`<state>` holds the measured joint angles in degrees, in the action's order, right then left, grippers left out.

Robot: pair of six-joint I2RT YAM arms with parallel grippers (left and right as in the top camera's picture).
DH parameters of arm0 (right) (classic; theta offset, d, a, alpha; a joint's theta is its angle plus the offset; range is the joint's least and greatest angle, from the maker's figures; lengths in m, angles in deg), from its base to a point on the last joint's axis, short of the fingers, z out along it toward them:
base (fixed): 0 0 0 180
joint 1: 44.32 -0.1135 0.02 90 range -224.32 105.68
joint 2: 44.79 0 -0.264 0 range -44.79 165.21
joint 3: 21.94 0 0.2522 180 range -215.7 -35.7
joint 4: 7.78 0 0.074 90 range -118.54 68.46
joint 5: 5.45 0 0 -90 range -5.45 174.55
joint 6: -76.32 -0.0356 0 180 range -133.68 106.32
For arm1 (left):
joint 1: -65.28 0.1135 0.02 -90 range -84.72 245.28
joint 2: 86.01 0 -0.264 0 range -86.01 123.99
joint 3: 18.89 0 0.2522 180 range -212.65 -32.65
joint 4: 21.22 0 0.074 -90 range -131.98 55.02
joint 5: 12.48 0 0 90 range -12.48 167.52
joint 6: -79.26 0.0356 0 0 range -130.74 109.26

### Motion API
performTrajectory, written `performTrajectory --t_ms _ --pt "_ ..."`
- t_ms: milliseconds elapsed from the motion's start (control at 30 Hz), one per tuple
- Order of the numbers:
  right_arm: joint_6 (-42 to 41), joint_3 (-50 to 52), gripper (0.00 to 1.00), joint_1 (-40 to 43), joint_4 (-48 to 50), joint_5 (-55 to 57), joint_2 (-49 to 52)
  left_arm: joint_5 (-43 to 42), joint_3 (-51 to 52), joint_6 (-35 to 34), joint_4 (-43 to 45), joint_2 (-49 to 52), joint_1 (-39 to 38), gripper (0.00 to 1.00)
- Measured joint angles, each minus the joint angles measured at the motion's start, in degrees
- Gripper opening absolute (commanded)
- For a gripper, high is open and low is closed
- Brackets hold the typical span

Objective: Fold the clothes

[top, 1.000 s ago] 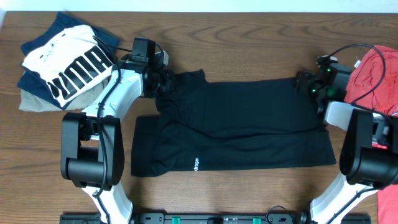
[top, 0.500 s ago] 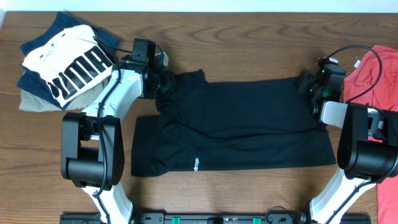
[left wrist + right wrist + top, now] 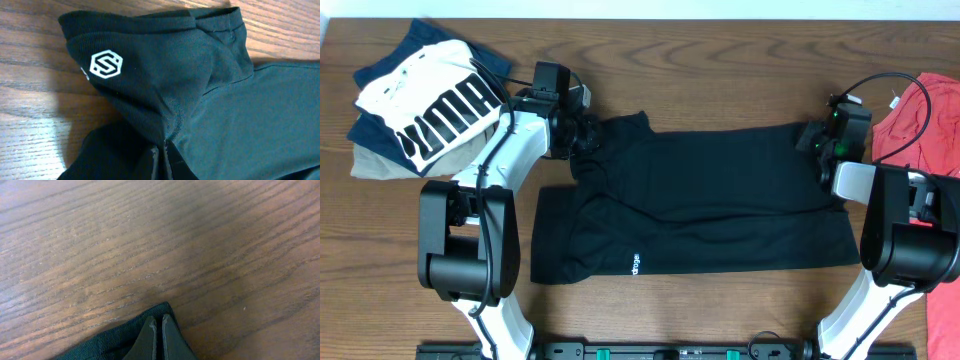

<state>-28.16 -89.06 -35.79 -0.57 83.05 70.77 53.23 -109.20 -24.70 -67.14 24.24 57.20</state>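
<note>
Lying flat on the table (image 3: 720, 60), the black garment (image 3: 700, 205) is pinched at its far corners by the closed left gripper (image 3: 586, 137) and right gripper (image 3: 809, 137); with grasping judged complete, an even lift toward the near hem is called for.

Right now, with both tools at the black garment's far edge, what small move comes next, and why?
Probably lift both far corners slightly together. The left tool is shut on a bunched fold of the black garment, the right tool is shut on its other far corner, and the rest lies flat on the table.
</note>
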Motion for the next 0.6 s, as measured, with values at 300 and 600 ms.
performTrajectory --t_ms 300,600 --pt "0.0 0.3 0.01 1.9 -12.5 -0.2 -7.8 0.0 0.0 0.0 -1.4 0.0 0.0 0.06" --pt "0.3 0.3 0.01 3.7 -28.9 -0.1 -18.7 0.0 0.0 0.1 -5.5 -0.9 0.0 0.06"
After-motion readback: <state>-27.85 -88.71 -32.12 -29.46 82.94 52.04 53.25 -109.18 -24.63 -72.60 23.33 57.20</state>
